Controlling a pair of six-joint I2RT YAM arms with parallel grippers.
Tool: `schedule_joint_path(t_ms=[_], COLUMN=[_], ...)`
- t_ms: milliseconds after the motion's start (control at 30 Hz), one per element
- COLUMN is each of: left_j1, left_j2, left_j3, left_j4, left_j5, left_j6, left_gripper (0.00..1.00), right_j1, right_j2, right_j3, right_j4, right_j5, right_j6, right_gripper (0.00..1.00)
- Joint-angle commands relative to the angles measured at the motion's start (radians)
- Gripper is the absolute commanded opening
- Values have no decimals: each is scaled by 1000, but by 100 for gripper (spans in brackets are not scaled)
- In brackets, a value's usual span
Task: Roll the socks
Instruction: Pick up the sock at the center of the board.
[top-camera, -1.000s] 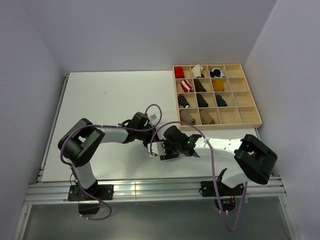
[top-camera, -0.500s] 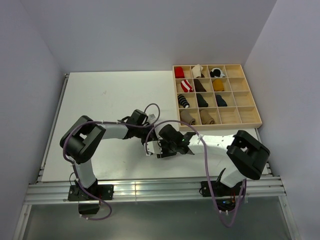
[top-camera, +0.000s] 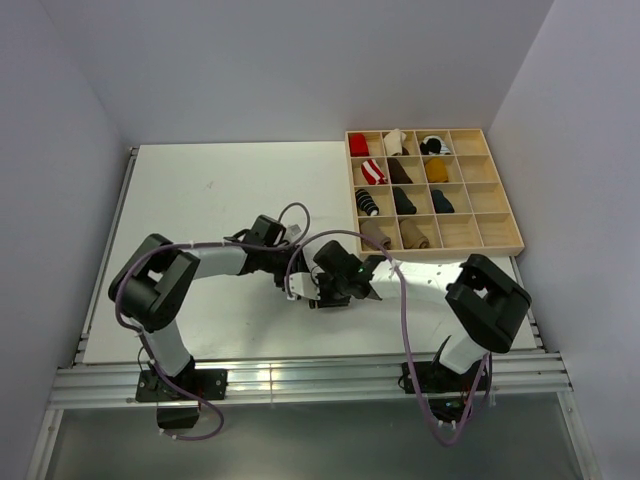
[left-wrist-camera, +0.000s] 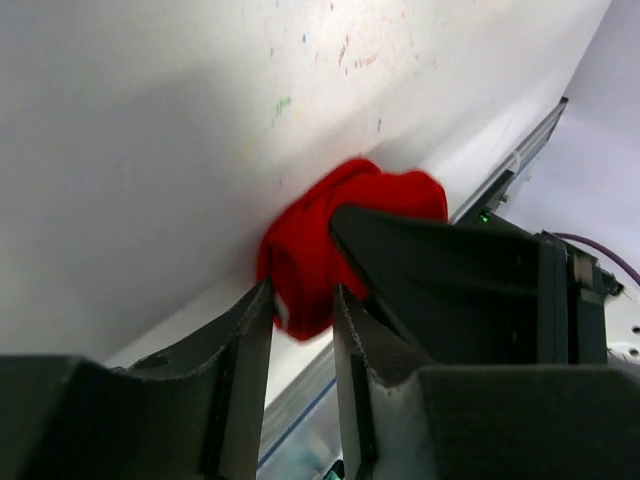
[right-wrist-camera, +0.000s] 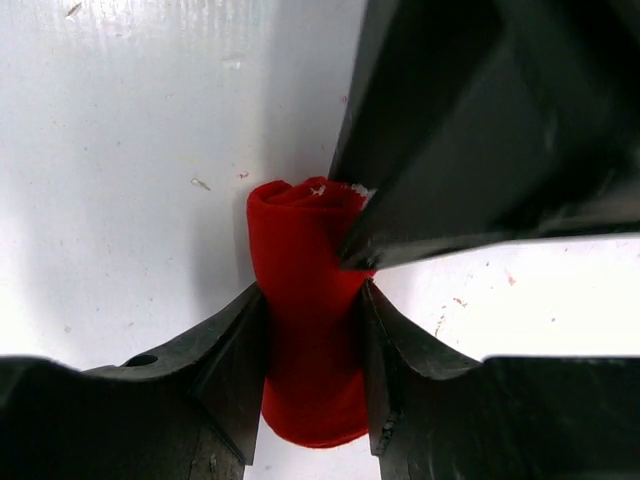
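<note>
The red sock (right-wrist-camera: 305, 300) is rolled into a tight cylinder on the white table. My right gripper (right-wrist-camera: 313, 290) is shut on it, one finger pressed against each side. My left gripper (left-wrist-camera: 302, 292) stands open, and the end of the red sock (left-wrist-camera: 310, 265) sits just past its fingertips. A left finger (right-wrist-camera: 450, 130) touches the top right of the roll in the right wrist view. In the top view both grippers meet near the table's front middle, left gripper (top-camera: 290, 268) and right gripper (top-camera: 312, 290), and they hide the sock.
A wooden compartment tray (top-camera: 505, 205) stands at the back right with several rolled sock bundles, tan ones (top-camera: 375, 235) in its near row. The table's front rail (top-camera: 300, 375) runs in front of the grippers. The bare white tabletop (top-camera: 200, 200) stretches left and back.
My left gripper has gone from shut to open. My right gripper's jaws have narrowed onto the red roll. Both arms have shifted a little to the left.
</note>
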Motion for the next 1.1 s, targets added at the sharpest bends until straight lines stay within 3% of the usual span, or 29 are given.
schedule_joint_path(t_ms=[0,367,700,1067], left_j1=[35,172,278,292], left_j2=[-110,-331,-465,-495], left_j3=[-33,11,-4,8], left_j4=[24,-88,-111,-116], left_j5=[43,28,47,63], left_j6=[3,41,42,67], left_gripper=[35,37,34,32], right_j1=[-31,-142,-304,-732], right_j2=[32,-17,-83,-117], right_j3=[21,144,286,429], right_j4=[-110,-239,-349,-356], right_j5=[-26,-172,-195,3], right_j6=[54,122,169,283], right_gripper=[0,0,0,0])
